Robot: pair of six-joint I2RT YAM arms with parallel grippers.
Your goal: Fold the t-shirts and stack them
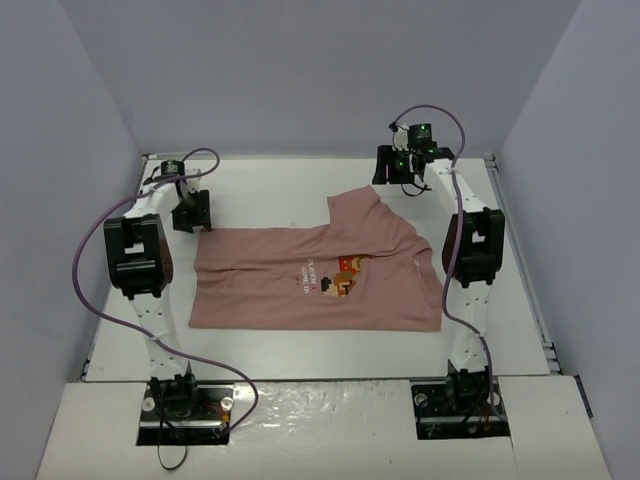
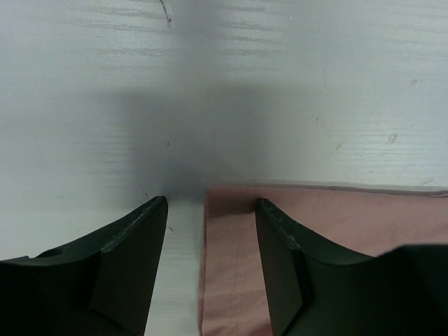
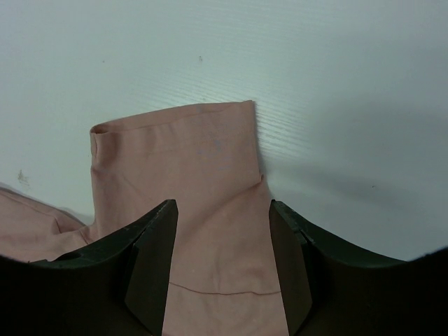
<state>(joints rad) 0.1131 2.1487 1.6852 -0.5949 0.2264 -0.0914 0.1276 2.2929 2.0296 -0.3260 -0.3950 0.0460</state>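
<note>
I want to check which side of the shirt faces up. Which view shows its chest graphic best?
The top view: the graphic shows whole on the spread shirt. The left wrist view shows only a plain corner, the right wrist view only a sleeve; no graphic in either.

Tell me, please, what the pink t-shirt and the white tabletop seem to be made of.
The t-shirt looks like soft, matte knit fabric, probably cotton: it wrinkles and shows a stitched sleeve hem. The tabletop looks like a hard white board, matte, with fine parallel ridges; perhaps painted wood or plastic.
</note>
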